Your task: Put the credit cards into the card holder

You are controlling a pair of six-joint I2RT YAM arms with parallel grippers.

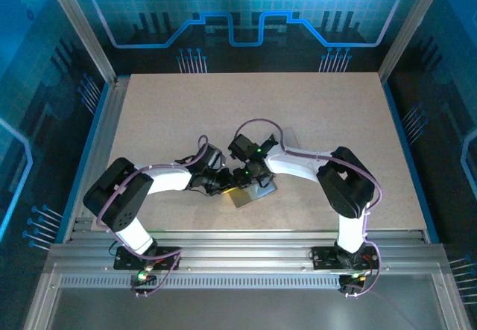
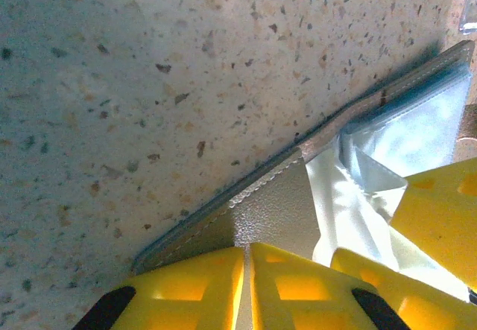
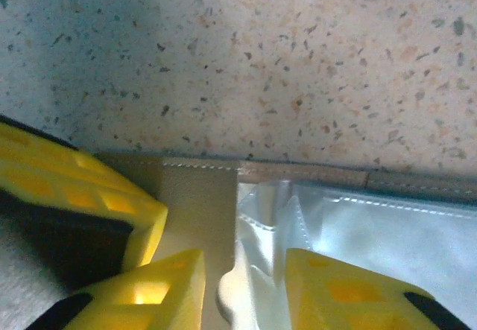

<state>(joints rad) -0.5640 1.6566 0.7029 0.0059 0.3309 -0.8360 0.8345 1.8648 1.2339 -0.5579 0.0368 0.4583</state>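
Observation:
The card holder [image 1: 253,194] lies open on the table between the two arms, a flat grey case with a silvery pocket lining [image 3: 387,226]. My left gripper [image 2: 247,270] is nearly shut over its grey panel [image 2: 272,211], with only a thin sliver of the panel showing between the yellow fingers. In the top view this gripper [image 1: 227,183] sits at the holder's left side. My right gripper [image 3: 242,285] stands open, its fingers apart over the seam where the grey panel [image 3: 194,196] meets the pocket. The credit cards are out of view.
The speckled tabletop [image 2: 186,62] stretches beyond the holder. The corner of a clear plastic box [image 2: 469,10] shows just past the holder; in the top view the box [image 1: 289,138] lies behind the right wrist. Both wrists crowd together at the table's middle.

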